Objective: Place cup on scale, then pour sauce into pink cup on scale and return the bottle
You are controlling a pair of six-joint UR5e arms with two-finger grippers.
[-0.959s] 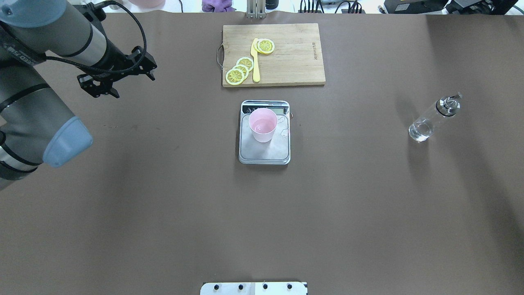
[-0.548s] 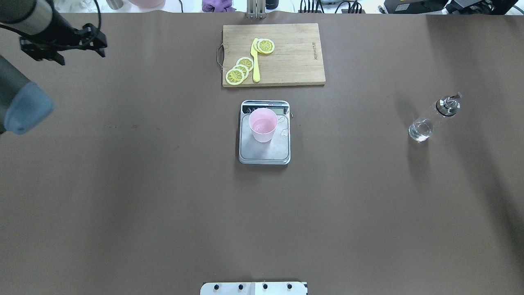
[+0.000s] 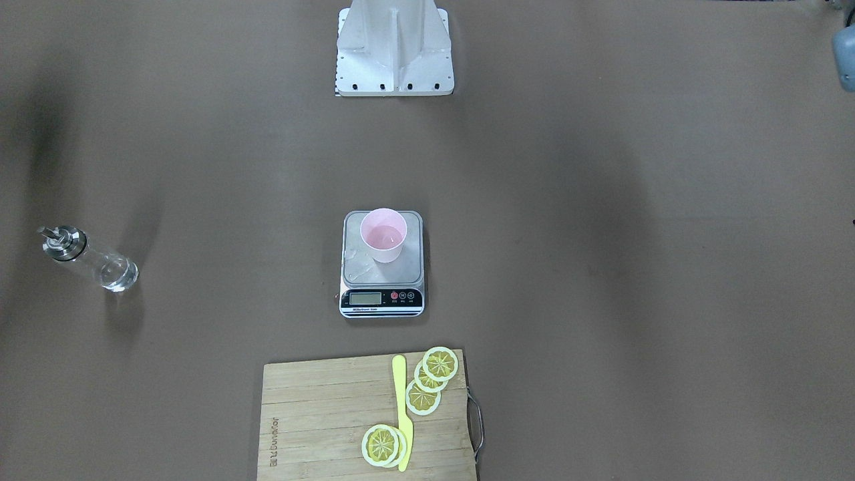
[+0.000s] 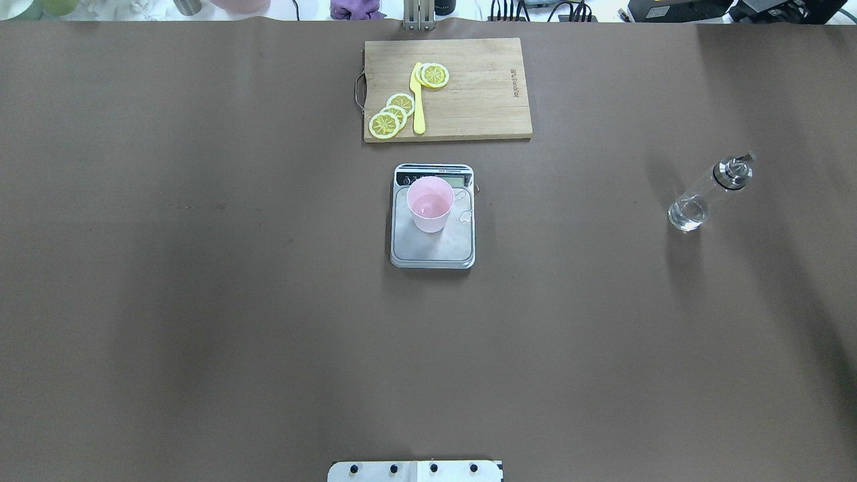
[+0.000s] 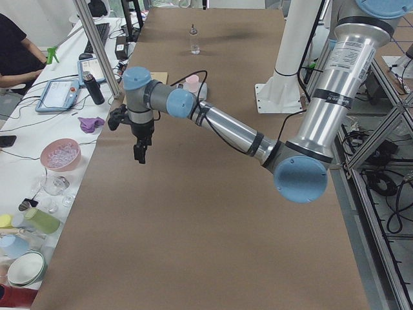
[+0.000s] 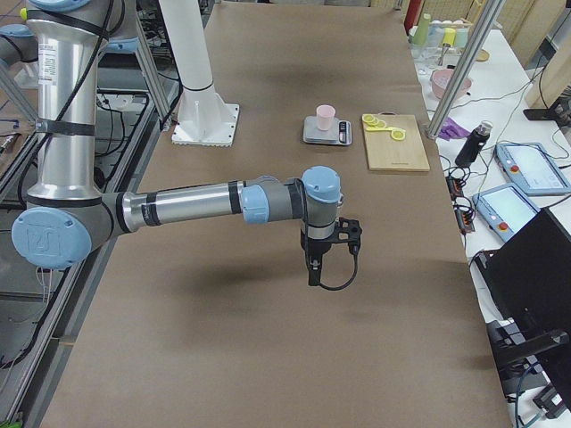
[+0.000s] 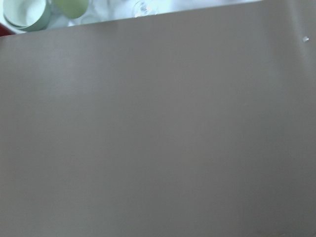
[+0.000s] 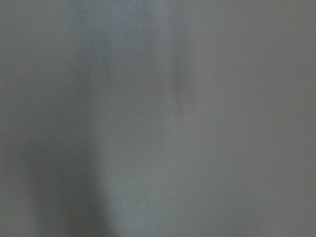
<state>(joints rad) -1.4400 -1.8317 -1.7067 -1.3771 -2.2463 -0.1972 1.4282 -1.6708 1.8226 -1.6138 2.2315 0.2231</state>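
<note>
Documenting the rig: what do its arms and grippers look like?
Both the left arm and right arm are silver-grey tubes with pale blue joint caps. The left gripper and right gripper are black; a black cable loops beside the right one.

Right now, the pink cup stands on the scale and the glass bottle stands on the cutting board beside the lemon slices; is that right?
Not quite: the bottle stands on the table far to the robot's right, not on the cutting board, as the overhead exterior view shows. The cup is indeed on the scale, the lemon slices on the board.
</note>
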